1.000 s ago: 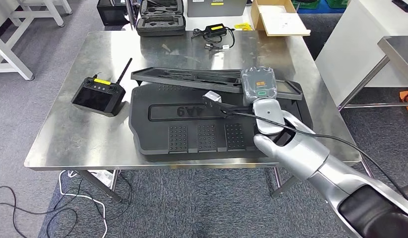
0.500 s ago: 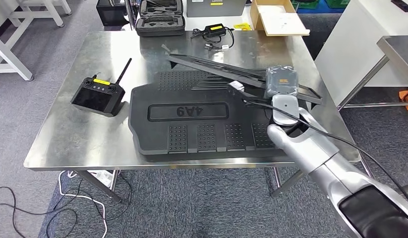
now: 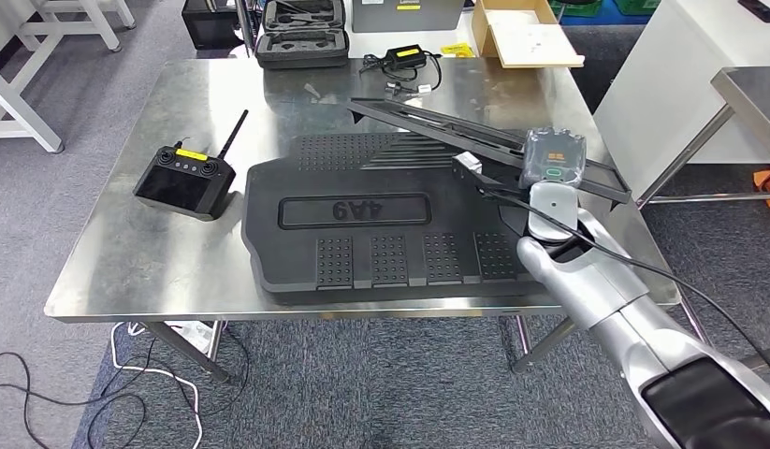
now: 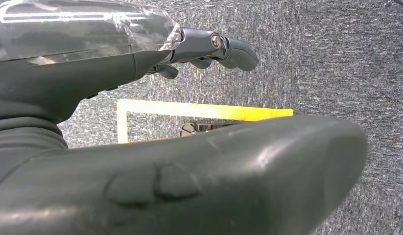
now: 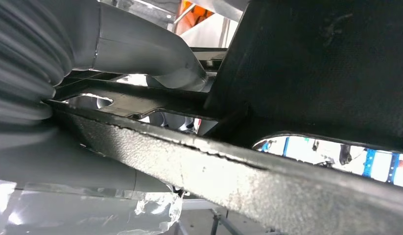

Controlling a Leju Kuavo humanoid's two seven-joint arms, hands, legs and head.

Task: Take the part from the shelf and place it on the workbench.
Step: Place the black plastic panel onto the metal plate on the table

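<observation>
R hand (image 3: 552, 166) grips long black part (image 3: 437, 124) near its right end; part hangs tilted over bench (image 3: 175, 271) rear, above big black mat (image 3: 362, 224). L hand (image 4: 209, 46) holds nothing, fingers loosely apart, over carpet. Controller (image 3: 184, 178) sits at bench left.
</observation>
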